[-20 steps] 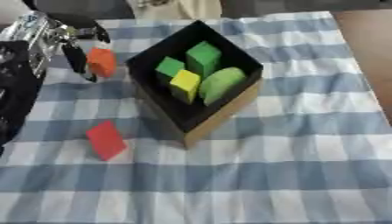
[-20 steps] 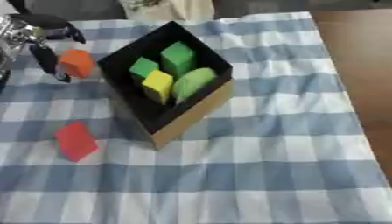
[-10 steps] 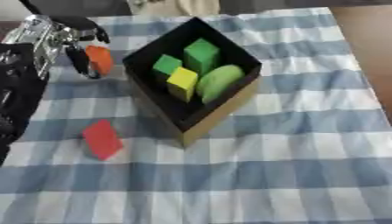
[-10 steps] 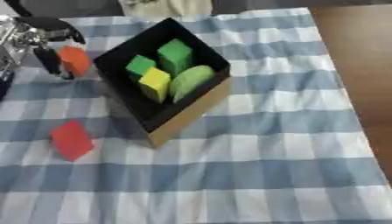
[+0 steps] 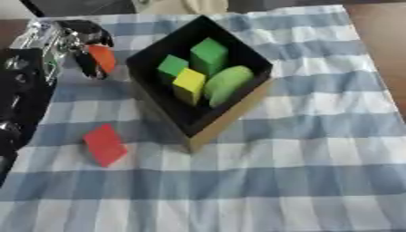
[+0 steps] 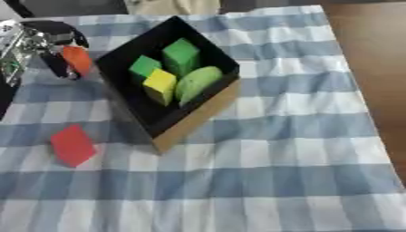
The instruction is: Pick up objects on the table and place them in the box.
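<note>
Surface: a table [image 6: 361, 54] of brown wood, bare along the right edge, otherwise covered by a blue-and-white checked cloth [image 5: 301, 149], slightly rumpled near the box. At the far edge, dark and pale shapes too blurred to identify. No brand, label or writing can be read anywhere.

Box [image 5: 238, 108]: open-topped, black inside, tan cardboard outside, set corner-on to the camera at centre-left of the cloth. Contents: two green blocks [image 5: 209, 54], a yellow block [image 5: 189, 84] in front of them, and a rounded light-green object [image 5: 226, 84] lying against the right inner wall.

Red block [image 5: 104, 145]: lies on the cloth, tilted, left of the box's near corner and apart from it.

Orange block [image 5: 102, 57]: resting on the cloth just left of the box's left corner, outside the box.

Left hand [image 5: 75, 38]: black and silver, enters from the upper left; its fingers are open round the orange block, one dark finger down beside it.

Right hand: does not show in either view.
</note>
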Controlling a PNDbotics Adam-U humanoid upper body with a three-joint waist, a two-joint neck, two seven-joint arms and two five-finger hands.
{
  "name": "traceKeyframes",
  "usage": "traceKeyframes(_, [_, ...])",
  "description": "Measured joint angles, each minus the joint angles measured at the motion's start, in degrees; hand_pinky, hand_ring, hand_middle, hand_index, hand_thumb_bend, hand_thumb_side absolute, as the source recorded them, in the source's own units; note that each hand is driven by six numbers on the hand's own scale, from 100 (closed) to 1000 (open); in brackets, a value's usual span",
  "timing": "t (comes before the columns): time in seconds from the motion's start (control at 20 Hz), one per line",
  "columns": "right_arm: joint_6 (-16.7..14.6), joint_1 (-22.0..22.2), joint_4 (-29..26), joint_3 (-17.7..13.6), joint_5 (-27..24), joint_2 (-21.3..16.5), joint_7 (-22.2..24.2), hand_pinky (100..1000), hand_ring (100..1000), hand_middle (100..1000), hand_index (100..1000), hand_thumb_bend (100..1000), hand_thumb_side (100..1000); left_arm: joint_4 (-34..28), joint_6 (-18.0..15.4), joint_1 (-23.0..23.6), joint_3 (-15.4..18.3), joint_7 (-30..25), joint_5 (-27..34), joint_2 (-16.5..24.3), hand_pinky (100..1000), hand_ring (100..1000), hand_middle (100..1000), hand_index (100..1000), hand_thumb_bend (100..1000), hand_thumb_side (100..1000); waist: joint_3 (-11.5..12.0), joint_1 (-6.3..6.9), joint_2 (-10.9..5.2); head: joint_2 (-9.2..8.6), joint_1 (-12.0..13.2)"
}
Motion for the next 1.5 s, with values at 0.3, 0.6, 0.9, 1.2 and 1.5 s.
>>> traceKeyframes(0.3, [0.34, -0.02, 0.0, 0.01, 0.41, 0.46, 0.34, 1000, 1000, 350, 1000, 100, 524, 0.54, 0.87, -0.25, 0.47, -0.62, -1.39, 0.0, 883, 896, 814, 859, 424, 100, -0.01, 0.02, 0.19, -0.01, 0.13])
traceKeyframes(0.6, [0.66, -0.02, 0.0, 0.03, 0.44, 0.5, 0.66, 1000, 1000, 348, 1000, 100, 524, 0.91, 2.11, -0.34, 0.93, -0.25, -2.91, 0.0, 869, 885, 807, 853, 411, 100, -0.02, 0.04, 0.19, -0.03, 0.19])
traceKeyframes(0.9, [0.97, 0.0, 0.0, 0.04, 0.49, 0.74, 0.97, 1000, 1000, 348, 1000, 100, 524, 1.19, 2.78, -0.34, 1.06, 0.75, -4.23, 0.0, 803, 815, 731, 794, 377, 100, -0.02, 0.04, 0.19, -0.03, 0.19])
traceKeyframes(1.2, [1.01, 0.03, 0.0, 0.05, 0.5, 0.82, 1.01, 1000, 1000, 350, 1000, 100, 523, 0.48, 2.57, -0.34, 1.06, 1.92, -4.83, 0.0, 718, 677, 554, 650, 357, 100, -0.02, 0.04, 0.19, -0.03, 0.18])
traceKeyframes(1.5, [0.99, 0.15, 0.0, 0.04, 0.47, 0.82, 0.99, 1000, 1000, 352, 1000, 100, 523, -3.77, 2.78, -0.34, 1.06, 2.88, -3.5, 0.05, 706, 639, 523, 616, 329, 100, 0.04, 0.34, 0.13, 0.04, 0.07])
